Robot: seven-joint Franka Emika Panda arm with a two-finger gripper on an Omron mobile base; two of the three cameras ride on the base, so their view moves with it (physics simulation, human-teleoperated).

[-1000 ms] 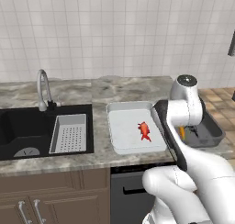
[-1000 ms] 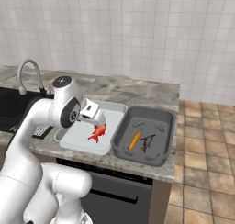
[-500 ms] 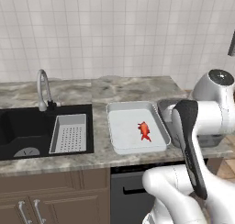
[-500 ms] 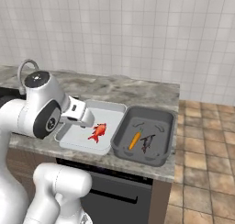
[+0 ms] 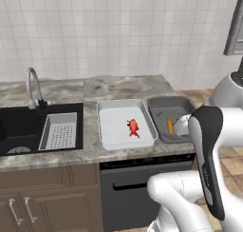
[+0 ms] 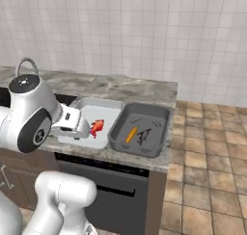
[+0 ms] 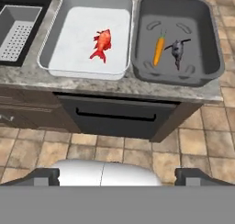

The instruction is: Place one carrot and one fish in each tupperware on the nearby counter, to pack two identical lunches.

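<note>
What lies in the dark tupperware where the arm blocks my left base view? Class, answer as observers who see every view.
Observer: Next to the carrot lies a blackish fish, apart from it, both inside the dark tupperware.
Operator: Is the gripper carrying anything?
Observer: No. In the hand view the gripper is open, its tips wide apart with nothing between them.
Operator: Where is the hand?
Observer: Out over the tiled floor in front of the counter, looking at both trays, with the red fish alone in the pale tupperware.
</note>
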